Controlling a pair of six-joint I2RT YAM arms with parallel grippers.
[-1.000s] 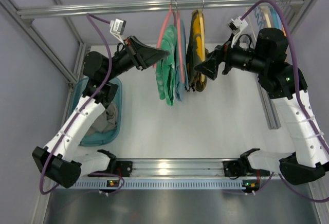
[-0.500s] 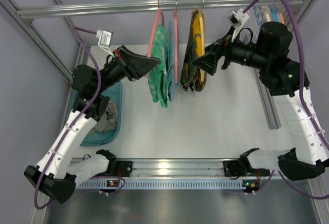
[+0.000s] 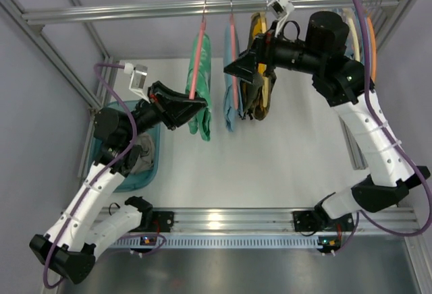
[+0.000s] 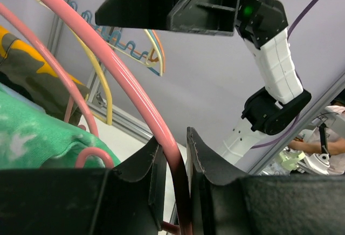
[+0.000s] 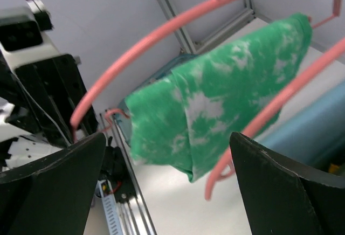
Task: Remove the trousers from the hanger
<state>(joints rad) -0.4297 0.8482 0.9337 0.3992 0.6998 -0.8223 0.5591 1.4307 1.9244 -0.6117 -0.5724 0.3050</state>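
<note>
Trousers (image 3: 201, 117) hang folded over the hanger (image 3: 196, 61), on the left stretch of the rail (image 3: 135, 12), well above the surface (image 3: 270, 166). They are soft green cloth, mottled with pale whitish blotches, and the loose end droops below the fold in limp creases. The right wrist view shows the fabric bunched thick between the pink arcs.

The hanger is thin, smooth salmon-pink plastic, curved at the shoulder, with a metal hook over the rail. The left fingers (image 3: 194, 108) are clamped tight on it. In the left wrist view the pink bar runs straight down through the narrow slot between the two black pads.

The right fingers (image 3: 237, 70) are spread wide, holding nothing, level with the blue garment (image 3: 231, 102) and pointing at the trousers.

And there's the move! A second ago the trousers hung pressed against the blue garment near the middle of the rail. Now hanger and trousers have slid left along it, leaving a clear gap. The left arm has pulled back and dropped lower. The right arm has swung left, past the yellow-and-black garment (image 3: 260, 71), which it was beside before.

The teal basket (image 3: 154, 166) sits at the left edge of the surface with grey cloth inside.
</note>
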